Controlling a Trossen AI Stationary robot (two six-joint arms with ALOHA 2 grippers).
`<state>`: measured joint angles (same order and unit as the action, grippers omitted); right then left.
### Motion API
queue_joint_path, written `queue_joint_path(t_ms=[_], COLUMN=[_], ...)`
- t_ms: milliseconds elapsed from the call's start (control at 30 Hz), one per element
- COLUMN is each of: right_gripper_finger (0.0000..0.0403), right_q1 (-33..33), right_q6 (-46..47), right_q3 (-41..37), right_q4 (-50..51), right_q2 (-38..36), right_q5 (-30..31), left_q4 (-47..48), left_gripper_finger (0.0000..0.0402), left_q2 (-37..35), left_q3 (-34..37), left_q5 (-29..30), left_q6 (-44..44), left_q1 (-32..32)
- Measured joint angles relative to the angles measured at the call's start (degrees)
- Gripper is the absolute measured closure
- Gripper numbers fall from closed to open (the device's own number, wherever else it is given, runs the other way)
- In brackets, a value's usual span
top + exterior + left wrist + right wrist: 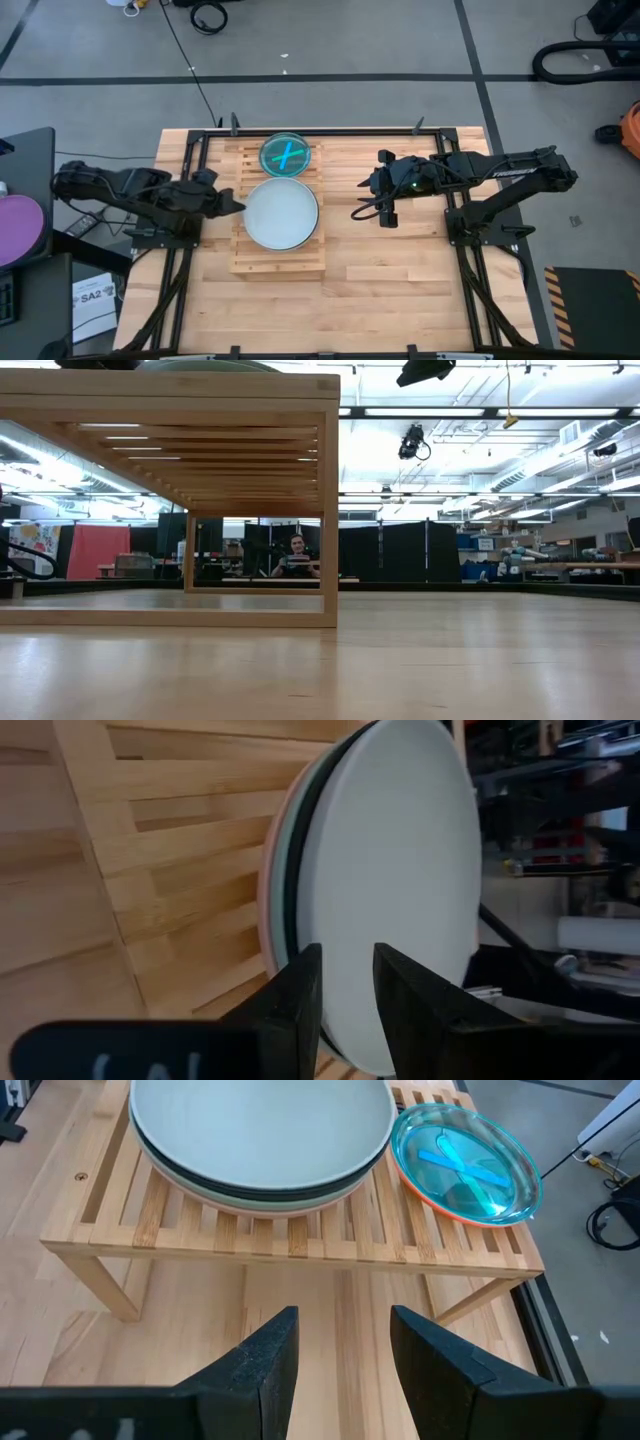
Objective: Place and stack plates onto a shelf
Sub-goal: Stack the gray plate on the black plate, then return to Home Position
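Bare table (400, 280) right of shelf (240, 262) — passable

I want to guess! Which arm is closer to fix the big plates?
Probably left. The left gripper sits right at the big plates on the shelf; the right gripper hangs farther away.

A grey floor (400, 40) with dark seams surrounds the plank table (400, 290); beyond it, black partitions (400, 550) stand under long ceiling lights (430, 412).

Stacked plates (281, 213) atop slatted shelf (277, 258)
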<state>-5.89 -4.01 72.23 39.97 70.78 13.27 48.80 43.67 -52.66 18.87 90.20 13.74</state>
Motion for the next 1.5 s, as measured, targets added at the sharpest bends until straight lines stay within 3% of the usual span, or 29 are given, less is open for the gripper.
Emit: queue_joint_path(t_ms=[200, 400, 533, 700, 833, 967, 1167, 1333, 1500], right_gripper_finger=[0.0238, 0.0238, 0.0238, 0.0238, 0.0238, 0.0238, 0.0238, 0.0238, 0.0238], right_q1=[0.0, 0.0, 0.0, 0.0, 0.0, 0.0, 0.0, 0.0, 0.52], right_q6=[0.0, 0.0, 0.0, 0.0, -0.46, -0.56, 0.82, 3.41, 3.99], right_q3=[0.0, 0.0, 0.0, 0.0, 0.0, 0.0, 0.0, 0.0, -0.02], right_q4=[0.0, 0.0, -1.14, -5.35, -8.07, -8.41, -8.46, -9.32, -11.79], right_q2=[0.0, 0.0, 0.0, 0.0, 0.0, 0.0, 0.0, -0.23, -2.5], right_q5=[-0.02, -0.01, 0.0, 0.01, 0.01, 0.03, 0.03, -0.3, -6.98], left_q4=[-0.02, -0.2, -3.27, -14.83, -24.83, -28.61, -25.23, -17.15, -15.89], left_gripper_finger=[0.0304, 0.0304, 0.0304, 0.0304, 0.0304, 0.0304, 0.0304, 0.0304, 0.0304], left_q2=[-3.23, -5.99, -5.71, -4.05, -3.85, -5.11, -9.54, -16.16, -24.95], left_q3=[-0.01, 0.01, 0.0, 0.02, 0.02, 0.02, -0.01, 0.65, 7.15], left_q5=[-0.88, -3.02, 0.08, 6.33, 4.61, 2.35, 2.35, 2.36, 2.32], left_q6=[-0.93, -14.12, -28.47, -52.56, -73.95, -91.69, -99.82, -98.24, -95.01], left_q1=[0.0, 0.0, 0.0, -0.02, -0.02, 0.0, -0.04, -0.02, -0.02])
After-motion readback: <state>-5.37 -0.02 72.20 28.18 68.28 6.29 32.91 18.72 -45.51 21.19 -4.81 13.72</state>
